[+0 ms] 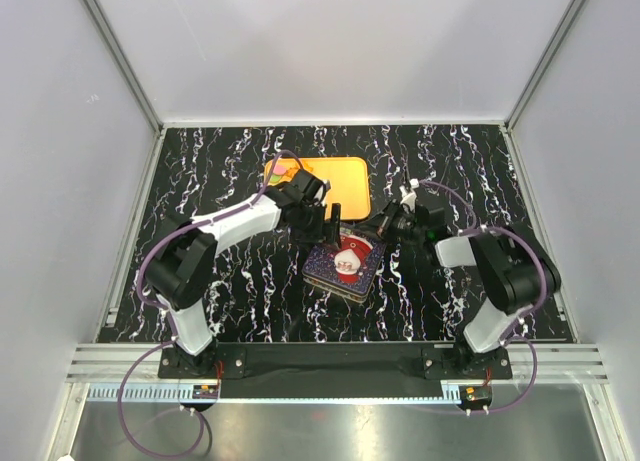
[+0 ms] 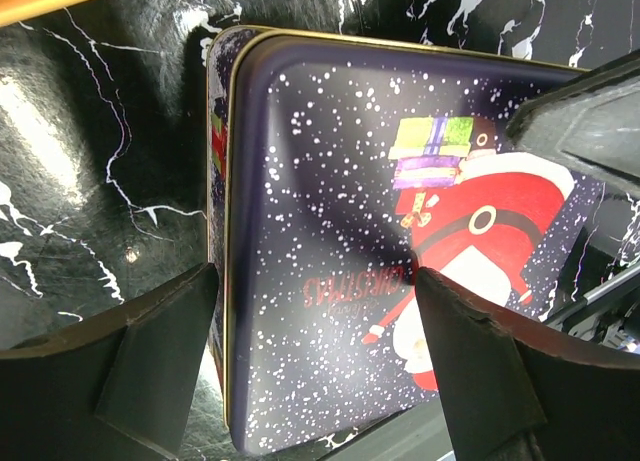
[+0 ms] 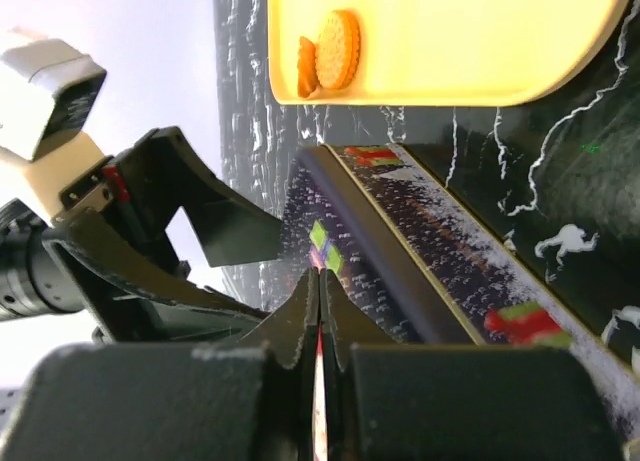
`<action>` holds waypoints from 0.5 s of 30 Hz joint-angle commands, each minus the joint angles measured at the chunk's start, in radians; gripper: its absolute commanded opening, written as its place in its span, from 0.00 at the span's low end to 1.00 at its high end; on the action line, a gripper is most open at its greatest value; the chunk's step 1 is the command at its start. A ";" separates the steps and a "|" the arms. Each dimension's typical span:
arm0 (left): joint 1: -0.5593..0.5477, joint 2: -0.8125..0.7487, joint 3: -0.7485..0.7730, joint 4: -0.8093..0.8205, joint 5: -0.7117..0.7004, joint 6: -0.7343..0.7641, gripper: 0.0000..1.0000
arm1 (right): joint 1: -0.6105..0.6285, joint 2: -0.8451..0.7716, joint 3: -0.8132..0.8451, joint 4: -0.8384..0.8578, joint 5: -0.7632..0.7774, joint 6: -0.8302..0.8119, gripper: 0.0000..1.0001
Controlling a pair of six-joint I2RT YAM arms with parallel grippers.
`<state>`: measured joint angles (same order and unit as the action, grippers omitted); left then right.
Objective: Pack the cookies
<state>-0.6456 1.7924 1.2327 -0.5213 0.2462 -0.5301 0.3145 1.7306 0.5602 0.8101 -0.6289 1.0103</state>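
A dark blue Christmas tin (image 1: 345,263) with a Santa picture on its closed lid lies at the table's middle. It also shows in the left wrist view (image 2: 340,211) and the right wrist view (image 3: 420,241). My left gripper (image 1: 326,221) (image 2: 315,291) is open and hovers over the tin's far left corner, its jaws wide apart with nothing between them. My right gripper (image 1: 380,225) (image 3: 320,279) is shut, its tips together just over the lid's far right part. Two orange cookies (image 3: 330,51) lie on the orange tray (image 3: 480,41). The cookies inside the tin are hidden.
The orange tray (image 1: 340,173) sits behind the tin, partly covered by the left arm, with small pink and green bits (image 1: 276,166) at its left end. The black marbled table (image 1: 230,301) is walled at the left, back and right.
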 commanded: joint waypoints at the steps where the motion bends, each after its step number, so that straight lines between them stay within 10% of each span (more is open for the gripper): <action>1: 0.021 -0.062 0.022 -0.006 -0.016 0.027 0.86 | 0.005 -0.163 0.107 -0.312 0.075 -0.153 0.03; 7: 0.063 -0.172 0.066 -0.034 -0.030 0.061 0.93 | -0.005 -0.411 0.291 -0.716 0.210 -0.326 0.61; 8: 0.064 -0.189 0.071 -0.042 -0.036 0.065 0.94 | -0.006 -0.436 0.312 -0.800 0.224 -0.364 0.99; 15: 0.070 -0.401 -0.005 -0.046 -0.077 0.081 0.96 | -0.012 -0.630 0.434 -1.109 0.366 -0.461 1.00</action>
<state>-0.5751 1.4918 1.2469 -0.5812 0.2020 -0.4774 0.3065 1.1458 0.9588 -0.0727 -0.3641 0.6353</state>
